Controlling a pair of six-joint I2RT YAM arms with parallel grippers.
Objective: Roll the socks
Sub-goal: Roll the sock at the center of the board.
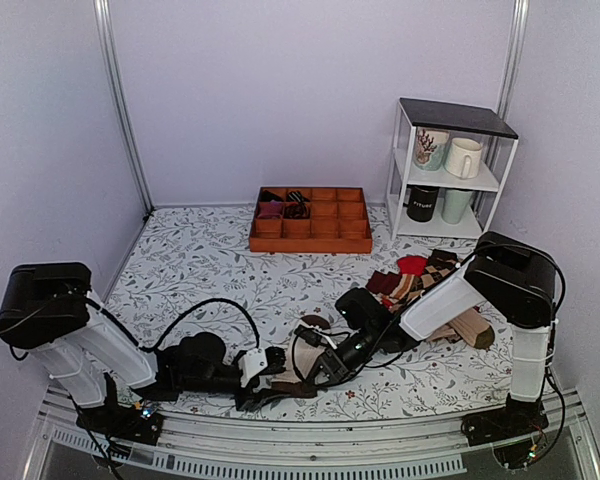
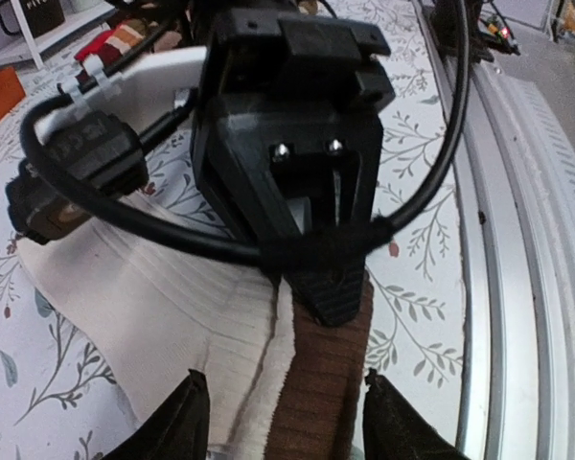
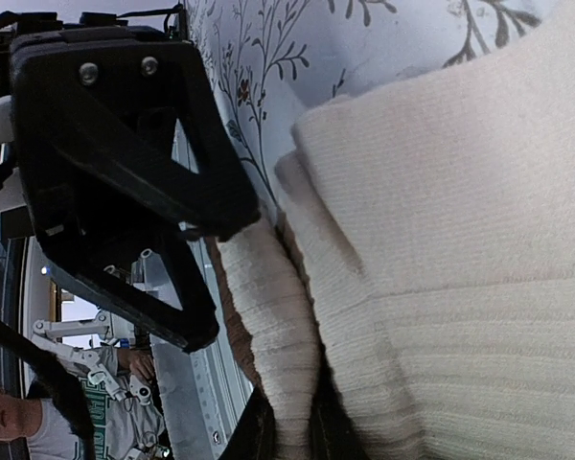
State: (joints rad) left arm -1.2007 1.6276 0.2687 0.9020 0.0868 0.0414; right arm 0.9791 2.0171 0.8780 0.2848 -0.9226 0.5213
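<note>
**Two grippers meet on one cuff, low in the frame**

Left of centre along the bottom of the overhead view, the left arm lies low over the flowered table (image 1: 210, 260). Its wrist camera shows the left gripper (image 2: 286, 426) with its jaws spread wide. One fingertip (image 2: 187, 422) stands on either side of the socks (image 2: 172, 316), and neither grips anything. The socks lie flat at the bottom centre of the overhead view, close to the near rail. The cream body runs toward the left of the left wrist picture, and the brown cuff (image 2: 321, 383) lies between the spread fingers.

Just right of that, the right gripper (image 2: 331, 292) comes in from the opposite side with its tip down on the cuff. Its own camera shows a raised ridge of ribbed cream fabric running down between its two fingers, so I judge it closed on a fold of the socks. The fingertips sit at the very edge of that picture, so this is not certain.

The step looks like starting the roll at the cuff end. To do it well, the right's pinch should hold both layers square while the left closes around the full width of the fold. The first turn should be tight and straight, since a slack or skewed start would spiral. The two grippers are crowded and one cable crosses between them, so small moves suit.

Further right, mid-frame, a pile of other socks (image 1: 430, 275) lies well apart.
</note>
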